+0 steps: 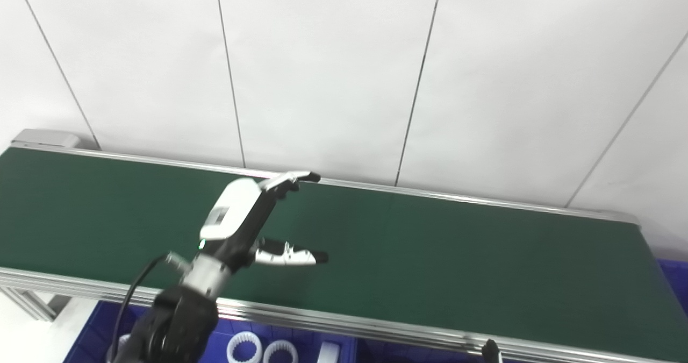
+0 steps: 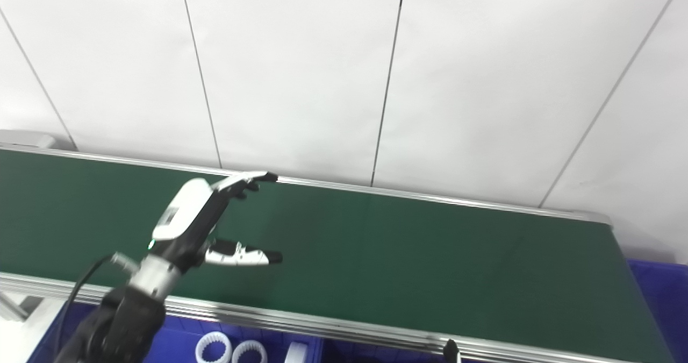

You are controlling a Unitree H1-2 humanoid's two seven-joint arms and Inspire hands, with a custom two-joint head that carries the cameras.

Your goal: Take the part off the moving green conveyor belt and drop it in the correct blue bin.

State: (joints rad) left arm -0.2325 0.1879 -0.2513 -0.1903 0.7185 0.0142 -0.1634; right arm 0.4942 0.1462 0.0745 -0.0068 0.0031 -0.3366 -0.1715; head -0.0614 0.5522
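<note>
The green conveyor belt [image 1: 457, 250] runs across the picture with no part visible on it. My left hand [image 1: 252, 220] is open and empty, raised over the belt's near-left half, fingers [image 1: 293, 179] and thumb spread apart and pointing right. Only a dark fingertip of my right hand [image 1: 490, 349] shows at the bottom edge, below the belt's near rail; I cannot tell how it stands. A blue bin [image 1: 279, 347] below the near rail holds white toothed rings [image 1: 244, 347].
The belt's aluminium near rail [image 1: 376, 328] separates the belt from the bins. Another blue bin [image 1: 674, 282] shows at the right end of the belt. A white panelled wall [image 1: 344, 72] stands right behind the belt.
</note>
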